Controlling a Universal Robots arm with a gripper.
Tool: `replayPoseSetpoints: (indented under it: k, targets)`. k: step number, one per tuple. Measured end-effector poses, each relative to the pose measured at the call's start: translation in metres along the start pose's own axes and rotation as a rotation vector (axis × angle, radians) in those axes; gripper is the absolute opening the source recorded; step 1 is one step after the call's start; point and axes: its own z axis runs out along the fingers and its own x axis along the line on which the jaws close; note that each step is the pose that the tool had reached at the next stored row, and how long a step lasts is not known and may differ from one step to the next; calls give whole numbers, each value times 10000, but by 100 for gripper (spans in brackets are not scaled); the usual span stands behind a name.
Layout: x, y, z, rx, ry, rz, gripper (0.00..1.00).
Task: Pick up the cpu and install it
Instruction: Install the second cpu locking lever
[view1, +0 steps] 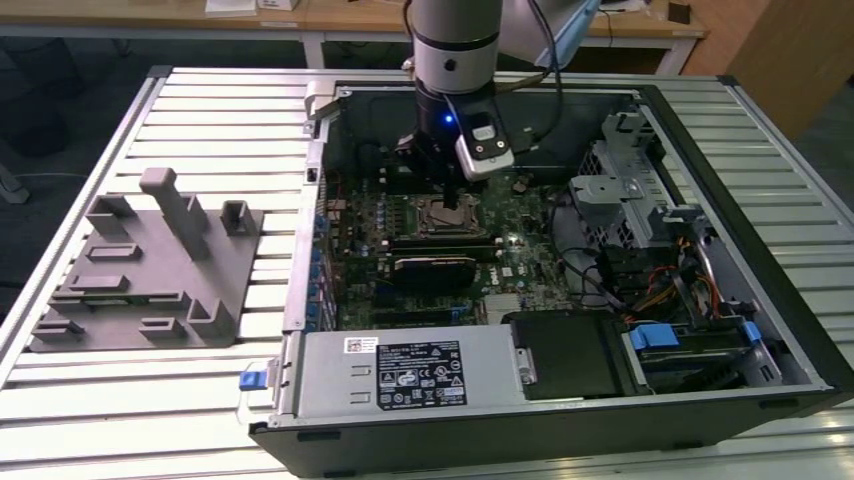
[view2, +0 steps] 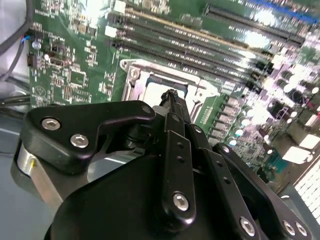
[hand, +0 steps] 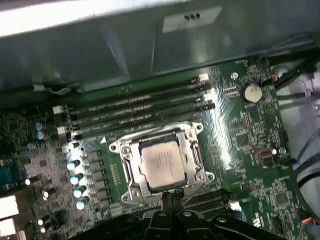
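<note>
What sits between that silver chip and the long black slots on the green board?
In the first wrist view, the metal socket frame edges the cpu; beyond it a narrow strip of green board separates it from the memory slots.

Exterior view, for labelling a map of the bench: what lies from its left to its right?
Grey fixture block → open computer case's wall → motherboard, with the cpu in its socket below the end effector → drive cage with blue clips.

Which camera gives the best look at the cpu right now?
The first wrist view: the cpu lies face up in the socket, whole top visible. In the second wrist view the claw covers most of it; the exterior view shows it small under the arm.
</note>
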Motion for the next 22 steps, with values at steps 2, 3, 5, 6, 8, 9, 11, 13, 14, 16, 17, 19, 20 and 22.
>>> replayPoseSetpoints:
  k: [2, 3, 5, 6, 8, 9, 11, 13, 14, 16, 17, 19, 20, 22]
  targets:
    - [-10, -36, 0, 0, 0, 1, 11]
    - [-14, -52, 1, -1, -1, 0, 11]
    - [-23, -84, 1, -1, 0, -3, 11]
    - [-27, -99, 2, -1, 0, -8, 11]
    - [-33, -122, 3, -2, 0, -32, 11]
    - [-35, -132, 5, -3, 1, -54, 11]
    - [-38, -143, 10, -10, 2, -142, 11]
    - [-38, -148, 18, -22, 4, -292, 11]
    - [-38, -149, 22, -27, 6, -378, 11]
    - [-38, -153, 30, -37, 10, -563, 11]
    - [-38, -154, 34, -43, 12, -659, 11]
    - [-38, -155, 44, -58, 16, -877, 11]
    - [-38, -155, 50, -66, 18, -1002, 11]
    - [-37, -156, 60, -85, 24, -1289, 11]
